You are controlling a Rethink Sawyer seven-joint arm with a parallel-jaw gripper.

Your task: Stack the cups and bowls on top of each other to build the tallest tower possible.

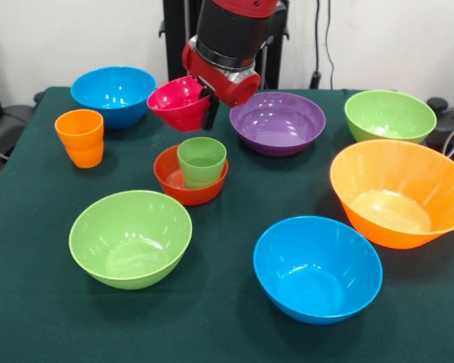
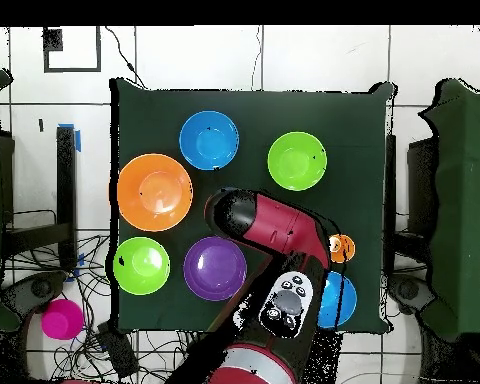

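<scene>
Front view: the arm (image 1: 231,30) reaches down from above, its hand (image 1: 209,104) clamped on the rim of a pink bowl (image 1: 178,102) held tilted in the air, above and just behind the light green cup (image 1: 202,161); that cup stands upright inside the small red-orange bowl (image 1: 183,181) on the table (image 1: 212,333); the orange cup (image 1: 80,137) stands well to the picture's left of the green cup, the purple bowl (image 1: 277,122) behind it to the right.

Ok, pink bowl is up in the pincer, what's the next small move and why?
Probably ease the pink bowl toward the camera until it is over the green cup. The pincer holds it by the rim, tilted, behind the cup, which stands in the red bowl.
</scene>
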